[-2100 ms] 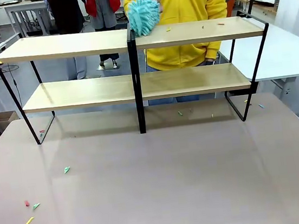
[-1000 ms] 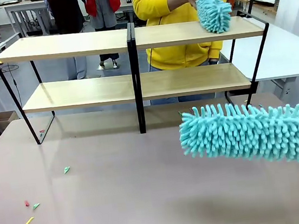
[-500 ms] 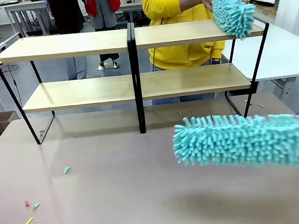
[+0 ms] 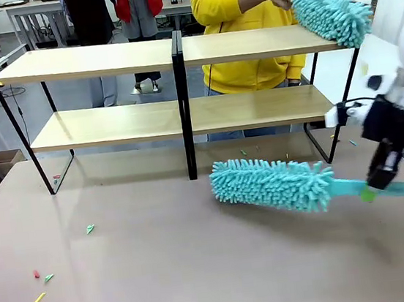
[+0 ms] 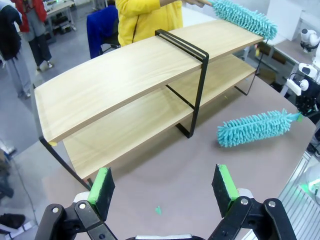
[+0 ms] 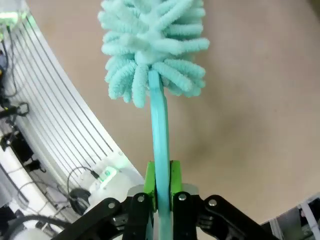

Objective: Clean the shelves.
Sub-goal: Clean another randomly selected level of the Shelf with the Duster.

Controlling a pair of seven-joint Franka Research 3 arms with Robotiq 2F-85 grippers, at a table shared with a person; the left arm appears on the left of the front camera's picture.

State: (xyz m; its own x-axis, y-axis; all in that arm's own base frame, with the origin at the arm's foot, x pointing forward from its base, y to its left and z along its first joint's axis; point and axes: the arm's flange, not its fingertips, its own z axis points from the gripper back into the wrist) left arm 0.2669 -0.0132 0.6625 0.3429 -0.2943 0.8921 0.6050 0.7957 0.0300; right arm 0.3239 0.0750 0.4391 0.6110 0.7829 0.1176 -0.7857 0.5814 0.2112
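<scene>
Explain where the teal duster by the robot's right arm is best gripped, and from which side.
Grip the thin flat handle, not the soft fluffy head. Come from the handle end, pads on its two broad faces, as the right gripper does: the flat strip gives firm parallel surfaces.

Coloured scraps (image 4: 49, 277) on grey-brown tabletop (image 4: 203, 276), left side; cardboard box (image 4: 1, 162) beyond corner.

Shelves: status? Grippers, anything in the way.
Left gripper open, empty. Right gripper shut on duster, in front of shelves. Person's duster on top board, right end.
</scene>
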